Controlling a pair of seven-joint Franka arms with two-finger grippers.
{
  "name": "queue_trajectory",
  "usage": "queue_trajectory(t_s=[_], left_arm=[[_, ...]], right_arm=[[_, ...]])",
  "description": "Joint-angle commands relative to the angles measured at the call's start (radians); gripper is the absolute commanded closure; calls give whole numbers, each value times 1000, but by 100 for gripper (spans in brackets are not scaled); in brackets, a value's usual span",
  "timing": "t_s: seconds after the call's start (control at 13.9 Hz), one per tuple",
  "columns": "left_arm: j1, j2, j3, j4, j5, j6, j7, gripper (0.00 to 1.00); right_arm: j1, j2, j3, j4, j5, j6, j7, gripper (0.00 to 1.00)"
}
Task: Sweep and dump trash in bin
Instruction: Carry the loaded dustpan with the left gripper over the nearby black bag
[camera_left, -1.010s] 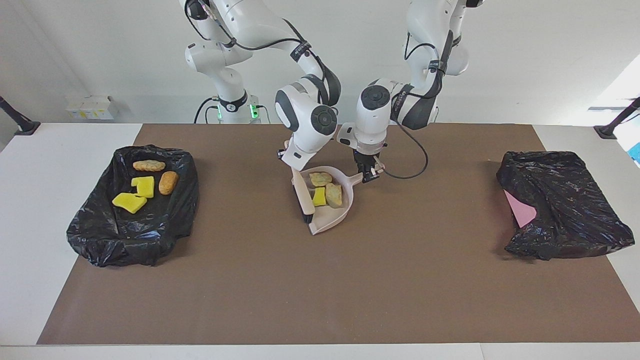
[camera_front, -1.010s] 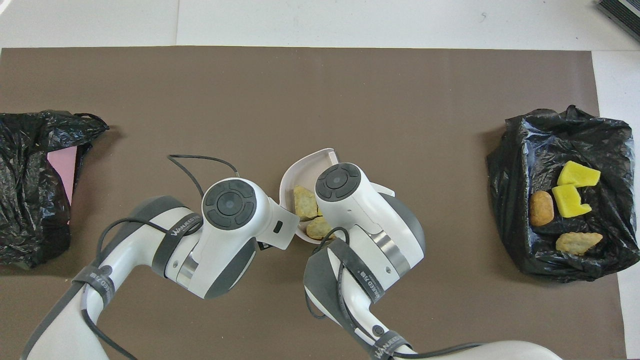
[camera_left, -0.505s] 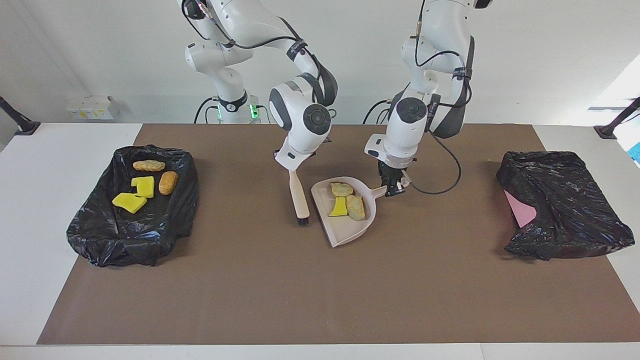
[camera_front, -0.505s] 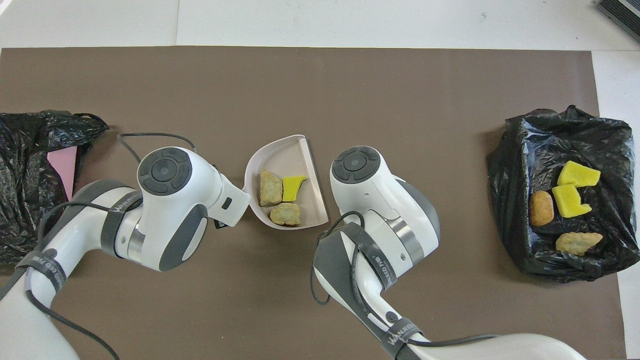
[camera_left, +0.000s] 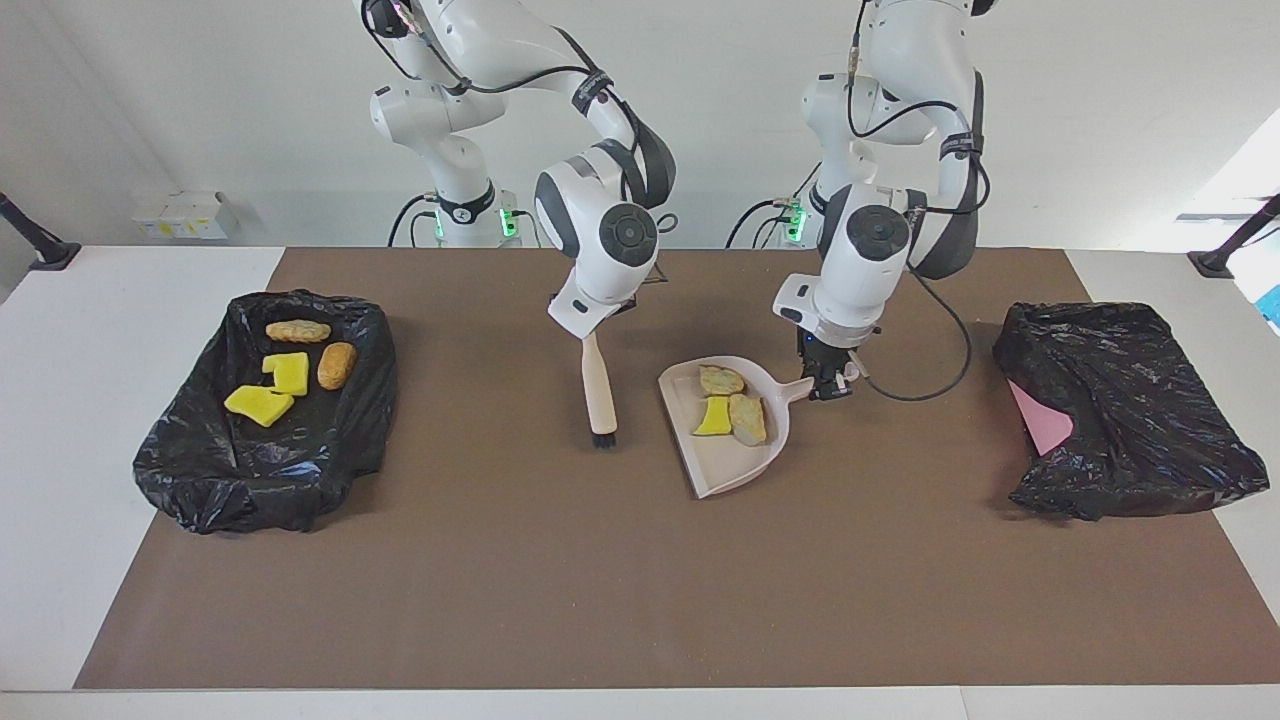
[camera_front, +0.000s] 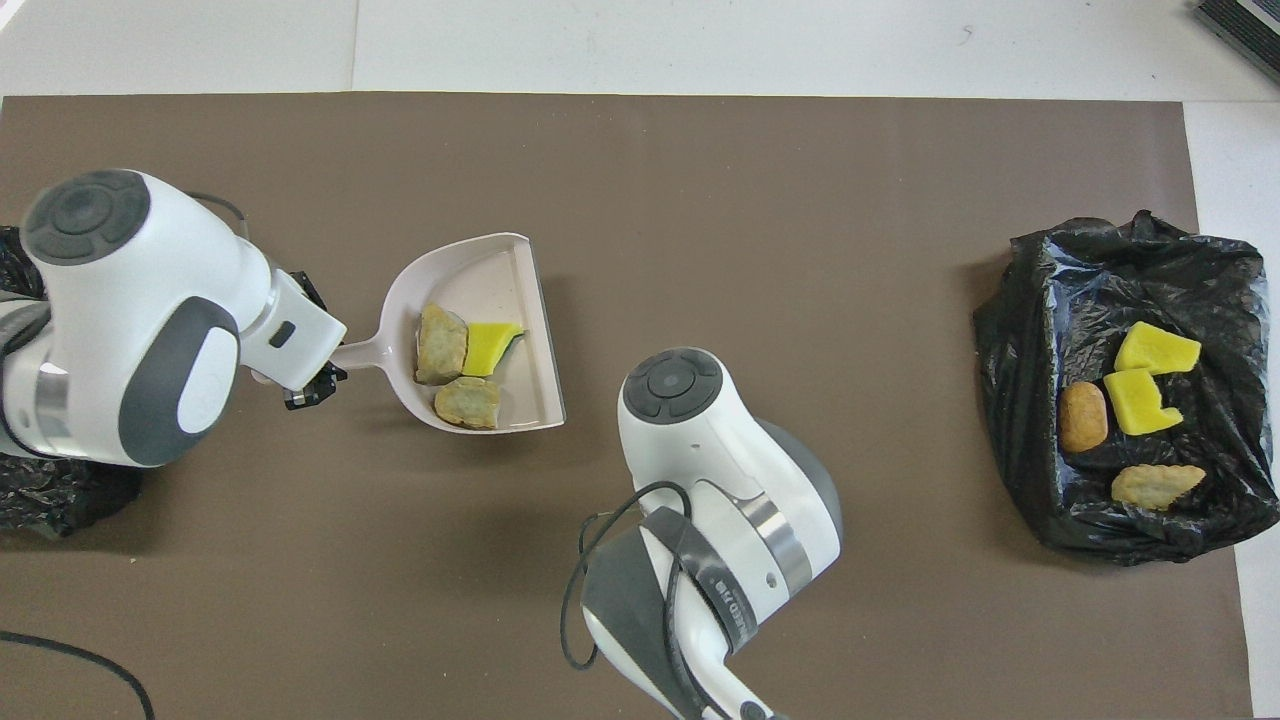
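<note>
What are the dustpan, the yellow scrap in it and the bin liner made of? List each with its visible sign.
Dustpan: probably moulded plastic; one smooth, pale pink piece, matte, with a thin rim.
Yellow scrap: likely foam or sponge; bright, dull-surfaced, with cut flat edges.
Bin liner: thin plastic film; black, crinkled, with glossy highlights on the folds.

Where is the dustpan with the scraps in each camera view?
Facing view: the dustpan is just right of centre, its handle in the left pincer.
Overhead view: the dustpan is left of centre.
Shared landmark: the black bag with scraps in it, at the right arm's end of the table.
</note>
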Motion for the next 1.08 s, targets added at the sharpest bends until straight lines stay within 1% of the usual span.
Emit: queue_trajectory(t_s=[0.0, 0.14, 0.29, 0.43, 0.65, 0.79, 0.87, 1.01], left_arm=[[73, -34, -10, 28, -47, -40, 94, 100], [116, -34, -8, 68, -51, -74, 138, 100], [170, -34, -8, 89, -51, -100, 219, 100], [222, -34, -8, 91, -51, -106, 287, 100], [265, -34, -1, 143, -50, -160, 352, 100], [284, -28, 2, 203, -41, -213, 353, 100], [300, -24, 2, 218, -36, -232, 356, 100], [349, -28, 4, 220, -36, -238, 434, 100]], right_arm=[[75, -138, -1, -192, 73, 108, 75, 100], [138, -197, -1, -277, 86, 156, 111, 100], [196, -250, -1, -358, 131, 213, 134, 100], [239, -270, -1, -416, 135, 250, 148, 100], [236, -278, -1, -438, 135, 261, 123, 100], [228, -274, -3, -441, 135, 278, 80, 100], [228, -274, -1, -447, 135, 296, 80, 100], [230, -264, -1, -458, 136, 337, 85, 100]])
